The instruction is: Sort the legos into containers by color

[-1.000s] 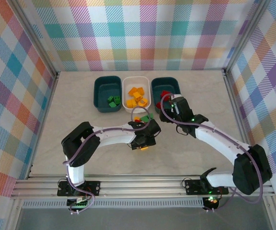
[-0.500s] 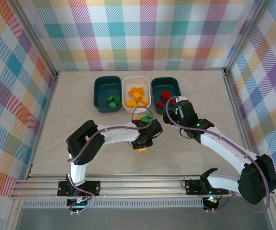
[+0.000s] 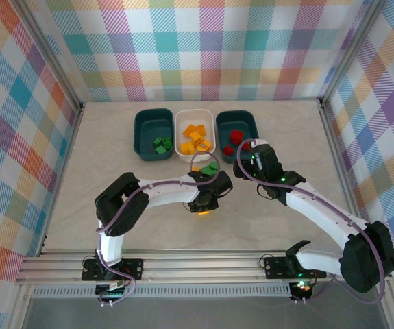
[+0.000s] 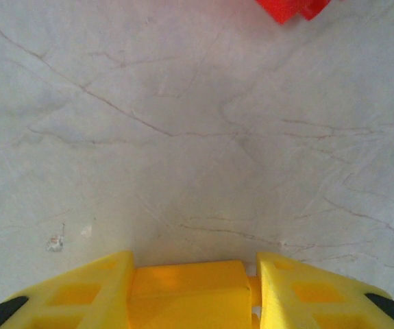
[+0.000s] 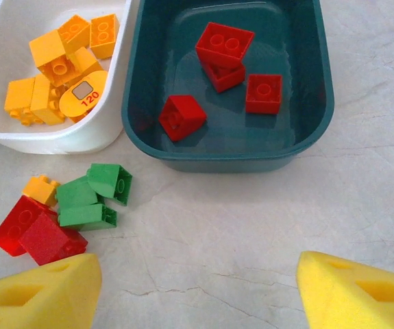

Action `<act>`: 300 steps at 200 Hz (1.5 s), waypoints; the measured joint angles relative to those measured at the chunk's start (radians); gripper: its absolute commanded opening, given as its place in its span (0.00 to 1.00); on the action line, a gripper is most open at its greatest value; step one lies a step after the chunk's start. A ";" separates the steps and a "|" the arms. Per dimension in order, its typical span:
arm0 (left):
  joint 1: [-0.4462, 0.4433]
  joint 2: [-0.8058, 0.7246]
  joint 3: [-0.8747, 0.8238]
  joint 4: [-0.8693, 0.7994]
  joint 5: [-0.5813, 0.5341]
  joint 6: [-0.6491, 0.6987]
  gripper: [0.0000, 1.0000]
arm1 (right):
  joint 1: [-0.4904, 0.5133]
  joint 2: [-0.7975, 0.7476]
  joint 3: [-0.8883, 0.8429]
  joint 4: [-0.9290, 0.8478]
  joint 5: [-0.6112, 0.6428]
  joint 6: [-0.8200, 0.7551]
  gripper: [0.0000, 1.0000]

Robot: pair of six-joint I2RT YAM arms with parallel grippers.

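Observation:
My left gripper (image 4: 193,274) is low on the table, its yellow fingers shut on an orange-yellow lego (image 4: 186,291); from above, that lego (image 3: 202,211) peeks out under the gripper (image 3: 203,204). My right gripper (image 5: 197,274) hangs open over bare table, just in front of the right teal container (image 5: 231,163), which holds several red legos (image 5: 224,44). The white container (image 5: 59,140) holds orange-yellow legos (image 5: 59,58). The left teal container (image 3: 139,133) holds green legos (image 3: 160,144). A loose pile lies before the white container: green legos (image 5: 90,199), red ones (image 5: 35,233), one yellow (image 5: 40,188).
The three containers stand in a row at the back middle of the marble-look table (image 3: 114,199). Checkered walls enclose the table on three sides. A red lego (image 4: 292,8) lies just ahead of my left gripper. A round orange tag (image 5: 83,92) lies in the white container.
My left gripper's fingers have closed on the orange-yellow lego. My right gripper has moved only slightly.

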 measured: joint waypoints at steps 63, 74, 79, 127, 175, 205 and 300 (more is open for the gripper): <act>0.125 -0.109 0.095 -0.006 -0.016 0.143 0.43 | -0.045 -0.002 -0.006 -0.004 0.015 0.041 0.75; 0.179 -0.111 0.144 -0.012 -0.012 0.177 0.43 | -0.056 -0.004 -0.012 -0.005 0.011 0.048 0.75; 0.205 -0.111 0.167 -0.013 -0.008 0.196 0.43 | -0.060 -0.006 -0.015 -0.005 0.010 0.051 0.75; 0.416 0.049 0.522 -0.059 0.010 0.360 0.43 | -0.072 -0.006 -0.030 0.000 -0.034 0.072 0.75; 0.497 0.404 0.932 -0.169 0.031 0.429 0.42 | -0.072 -0.006 -0.034 0.017 -0.095 0.075 0.75; 0.529 0.494 0.989 -0.202 0.076 0.425 0.45 | -0.072 -0.005 -0.034 0.025 -0.143 0.075 0.76; 0.553 0.488 1.014 -0.211 0.250 0.456 1.00 | 0.171 0.346 0.140 0.045 -0.207 0.036 0.73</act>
